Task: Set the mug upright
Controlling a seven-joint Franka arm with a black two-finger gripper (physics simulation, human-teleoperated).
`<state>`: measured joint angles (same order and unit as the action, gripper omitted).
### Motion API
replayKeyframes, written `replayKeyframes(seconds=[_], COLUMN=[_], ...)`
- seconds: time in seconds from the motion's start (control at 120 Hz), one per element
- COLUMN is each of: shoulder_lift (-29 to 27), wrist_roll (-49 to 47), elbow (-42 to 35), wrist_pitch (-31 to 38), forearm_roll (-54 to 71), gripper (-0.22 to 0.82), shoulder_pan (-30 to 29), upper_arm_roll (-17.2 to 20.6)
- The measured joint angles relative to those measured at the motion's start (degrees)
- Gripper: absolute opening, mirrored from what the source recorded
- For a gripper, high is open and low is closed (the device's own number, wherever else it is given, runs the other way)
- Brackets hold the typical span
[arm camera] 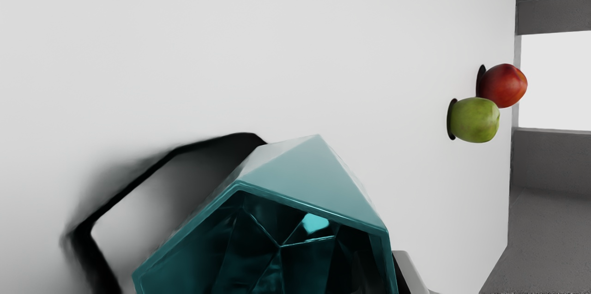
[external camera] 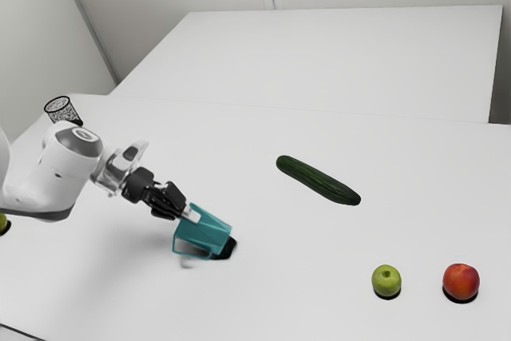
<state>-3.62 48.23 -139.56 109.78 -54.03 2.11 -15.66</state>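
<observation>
While the gripper (external camera: 192, 215) apparently clamps its wall, the mug (external camera: 205, 233) tilts, mouth approx. 10 o'clock in ext. view, so grip's prob. done but levelling & standing it on the counter (external camera: 287, 301) remain, w/ cucumber (external camera: 318, 180) at 2 o'clock.

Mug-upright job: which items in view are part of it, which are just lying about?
Part of the job:
- teal mug, tilted
- gripper, at the mug

Just lying about:
- cucumber
- green apple
- red fruit, beside that apple
- dark mesh-like cup
- green object, cut off at the exterior view's left edge
</observation>
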Motion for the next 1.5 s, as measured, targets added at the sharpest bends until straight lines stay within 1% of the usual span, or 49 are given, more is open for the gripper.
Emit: replayKeyframes(seconds=[0.083, 0.192, 0.35, 0.425, 0.575, 0.717, 0.842, 1.1, 1.267, 1.3, 1.325, 1.45, 1.5], shoulder_lift=[-3.29, -5.31, -4.26, -3.15, -0.89, 1.19, 2.35, 6.21, 8.71, 8.92, 8.99, 9.03, 8.96], wrist_roll=[-0.16, -1.82, -6.93, -9.65, -14.97, -19.99, -23.98, -30.4, -33.34, -33.81, -34.1, -35.3, -35.72], elbow=[0.79, 5.7, 14.51, 16.61, 17.32, 17.27, 16.62, 16.4, 16.4, 16.4, 16.4, 16.4, 16.4], wrist_pitch=[0.07, 0.21, 0.94, 2.19, 6.18, 8.94, 11.17, 15.09, 16.69, 16.9, 17.02, 17.43, 17.52], forearm_roll=[0.78, 6.21, 23.27, 30.01, 38.21, 42.34, 45.53, 48.86, 49.33, 49.34, 49.26, 48.99, 48.95], gripper=[-0.16, -0.17, -0.18, -0.18, -0.18, -0.18, -0.18, -0.18, -0.17, -0.16, -0.13, 0.15, 0.25], shoulder_pan=[0.49, 0.88, 0.92, 0.7, 1.29, 1.13, 2.27, 4.56, 4.06, 3.94, 3.88, 4.05, 4.16], upper_arm_roll=[0.95, 2.26, 3.47, 4.35, 5.14, 6.25, 6.57, 6.63, 6.7, 6.78, 6.85, 7.02, 7.04])
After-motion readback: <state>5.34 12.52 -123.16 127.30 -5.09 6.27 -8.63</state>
